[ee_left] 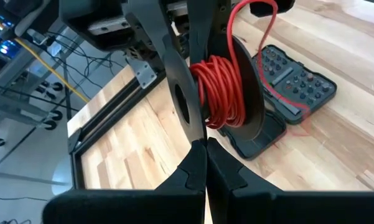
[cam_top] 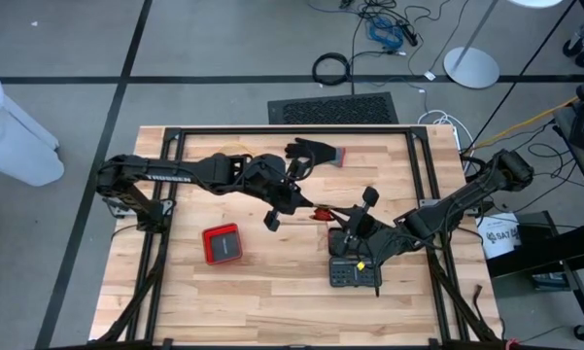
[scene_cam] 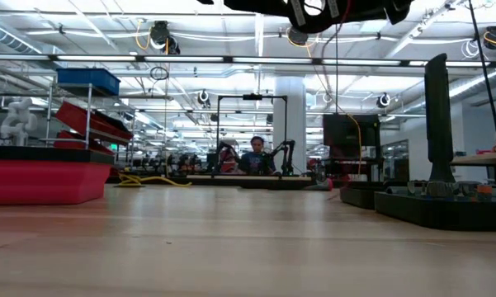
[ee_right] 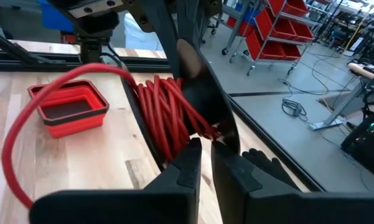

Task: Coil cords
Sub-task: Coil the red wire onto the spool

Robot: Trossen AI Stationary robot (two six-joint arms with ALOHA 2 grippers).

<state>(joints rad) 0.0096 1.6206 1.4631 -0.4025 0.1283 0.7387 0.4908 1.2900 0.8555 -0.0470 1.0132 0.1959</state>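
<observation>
A red cord [ee_left: 221,90] is wound in several turns on a black spool held up over the table's middle [cam_top: 320,213]. One free loop of it arcs out sideways [ee_right: 25,143]. A thin tail hangs down toward the table [scene_cam: 337,99]. My left gripper [ee_left: 205,155] comes from the table's left and is shut on the spool. My right gripper [ee_right: 205,152] comes from the right, level, and is slightly open at the coil. Both grippers hang high above the table. My left gripper pinches the rim of a black spool disc [ee_left: 190,124] between its two fingertips, coming slanted down from the table's left. The spool is lifted clear, its discs on edge. My right gripper has its fingertips [ee_right: 191,152] around a strand of the red cord [ee_right: 213,132] where it leaves the coil, coming level from the table's right. The cord beyond it runs off in a slack loop.
A red collapsible bowl [cam_top: 223,243] sits left of centre. A black case of bits [cam_top: 355,272] lies near the front under the right arm. A black glove with a red cuff [cam_top: 316,153] lies at the back. A black frame [cam_top: 272,129] rims the table.
</observation>
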